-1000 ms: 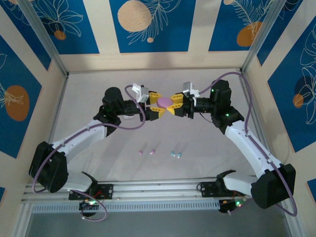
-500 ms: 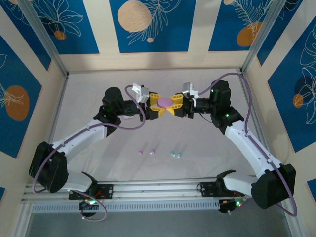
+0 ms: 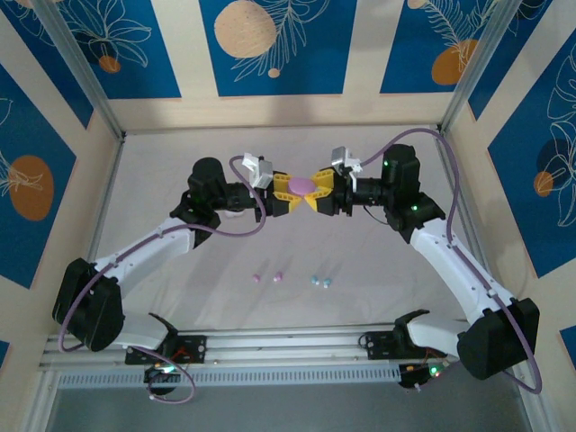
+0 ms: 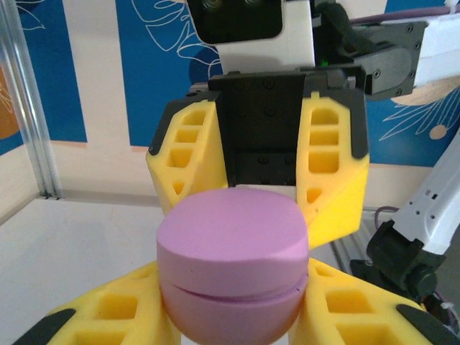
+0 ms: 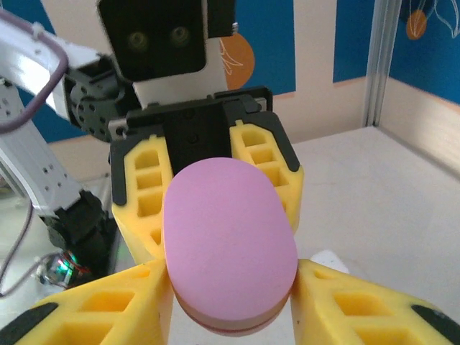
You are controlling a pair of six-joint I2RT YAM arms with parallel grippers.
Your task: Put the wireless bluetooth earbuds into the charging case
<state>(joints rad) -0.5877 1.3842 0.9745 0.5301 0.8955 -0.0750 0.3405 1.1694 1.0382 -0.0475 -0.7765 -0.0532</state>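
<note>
Pale tabletop (image 3: 162,171) lies beneath the pink case (image 3: 301,185), which has stayed in about the same place while the left gripper (image 3: 290,192) narrowed onto it, so this looks like a pass between arms, not insertion yet. Its fingers (image 4: 108,316) press the case's sides; the right gripper (image 3: 315,191) flanks the other end, and I cannot tell whether it grips. Pink and teal earbuds (image 3: 278,274) lie well apart from the case, toward the bases.

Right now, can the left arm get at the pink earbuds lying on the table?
Probably not yet. The left gripper is closed around the pink case, with the right gripper facing it. Nothing covers the pink earbuds themselves.
</note>
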